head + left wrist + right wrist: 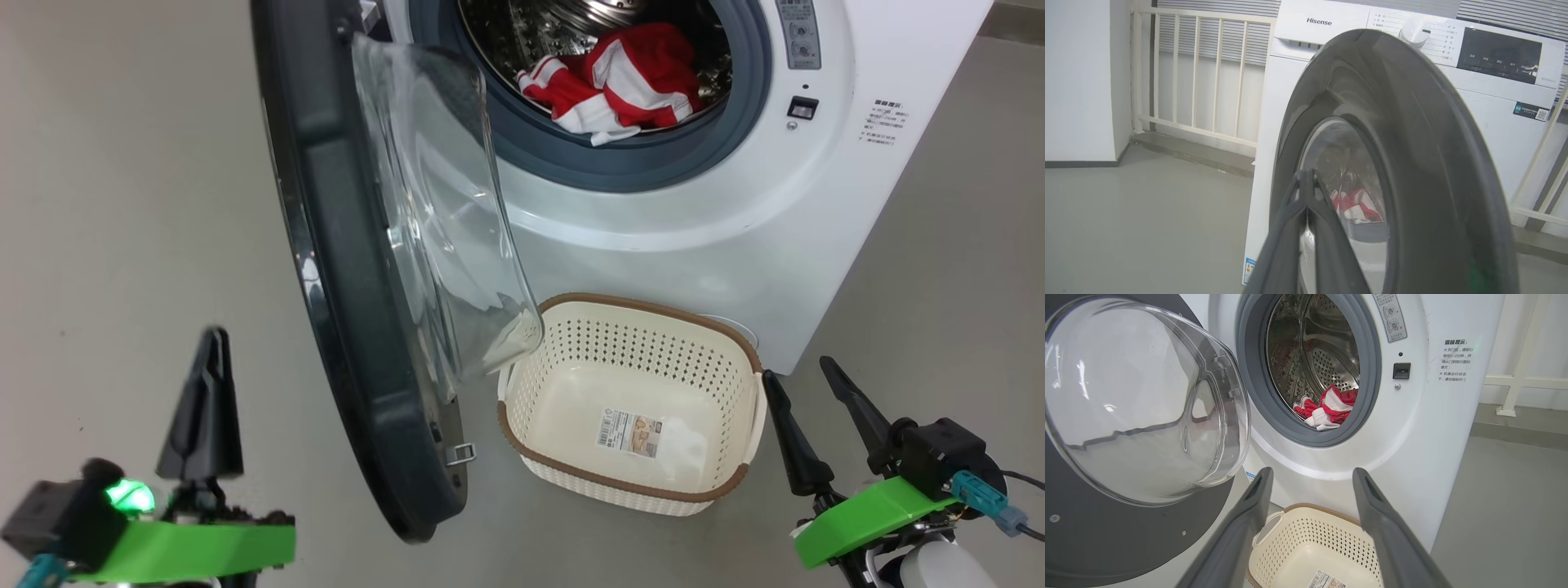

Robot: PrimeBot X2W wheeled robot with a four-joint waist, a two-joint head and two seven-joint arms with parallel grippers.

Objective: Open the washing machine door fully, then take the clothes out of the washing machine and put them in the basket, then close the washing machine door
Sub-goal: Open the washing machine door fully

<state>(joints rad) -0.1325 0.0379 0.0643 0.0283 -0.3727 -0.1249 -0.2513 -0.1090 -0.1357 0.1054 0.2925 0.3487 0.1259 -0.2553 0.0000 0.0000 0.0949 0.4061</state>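
I'd press my left claw (214, 339), pinched closed and empty, against the door (343, 310), which seems only part-open; right claw (797, 369) gapes wide.

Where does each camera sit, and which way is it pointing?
Head view: on the head, looking down at the big white washing machine, its open black-rimmed round door and the cream perforated basket; left pincer and right pincer at the bottom corners.
Left wrist view: on the left arm, facing the door's outer side along its shut fingers.
Right wrist view: on the right arm, facing the drum and basket between its open fingers.
Shared: all three see the red-and-white clothes.
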